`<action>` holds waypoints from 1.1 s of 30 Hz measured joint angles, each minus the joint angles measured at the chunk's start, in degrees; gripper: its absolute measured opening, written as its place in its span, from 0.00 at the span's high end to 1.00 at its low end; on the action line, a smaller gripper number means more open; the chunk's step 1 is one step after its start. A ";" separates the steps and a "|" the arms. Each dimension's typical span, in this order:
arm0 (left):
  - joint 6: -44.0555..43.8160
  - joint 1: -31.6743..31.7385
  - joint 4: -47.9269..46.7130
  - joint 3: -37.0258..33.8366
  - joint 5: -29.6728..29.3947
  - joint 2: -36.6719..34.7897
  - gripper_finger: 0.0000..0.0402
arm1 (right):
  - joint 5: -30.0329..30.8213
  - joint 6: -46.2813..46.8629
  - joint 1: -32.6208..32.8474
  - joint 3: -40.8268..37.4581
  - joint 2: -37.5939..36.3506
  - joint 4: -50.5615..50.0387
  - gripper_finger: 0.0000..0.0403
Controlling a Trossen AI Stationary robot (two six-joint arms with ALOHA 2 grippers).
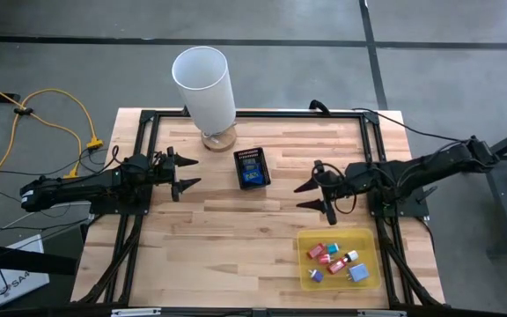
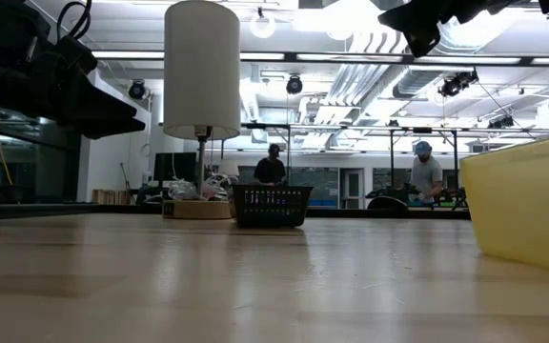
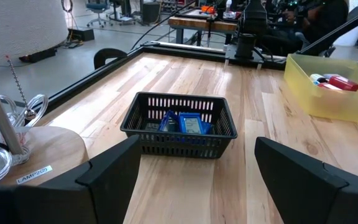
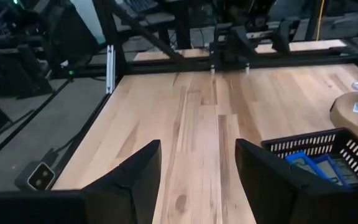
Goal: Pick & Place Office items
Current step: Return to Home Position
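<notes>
1. Left gripper (image 1: 192,173): fingers spread apart, nothing held, raised over the left side of the table (image 1: 236,238), pointing toward the black mesh basket (image 1: 239,167).
2. Right gripper (image 1: 298,197): fingers spread, empty, raised over the table right of the basket, near the back edge of the yellow tray (image 1: 341,233).
3. Office items (image 1: 333,256): red, pale blue, purple and white pieces lie grouped inside the yellow tray, front right.
4. Blue pieces (image 3: 182,123) sit in the basket, mid-table.
5. White lamp (image 1: 202,84) stands behind the basket, to its left.
</notes>
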 joint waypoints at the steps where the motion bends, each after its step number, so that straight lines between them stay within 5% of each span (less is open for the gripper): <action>1: 0.00 0.01 0.00 0.00 -0.02 0.01 0.23 | 0.00 0.00 -0.30 0.00 -0.16 0.10 0.53; 15: -0.01 0.00 0.00 0.00 -0.02 0.01 0.23 | 0.13 -1.87 -3.50 0.00 -4.78 -0.90 0.53; 33: 0.00 0.01 0.00 0.00 -0.02 0.01 0.23 | 14.20 0.59 -3.47 0.00 -19.89 -16.95 0.53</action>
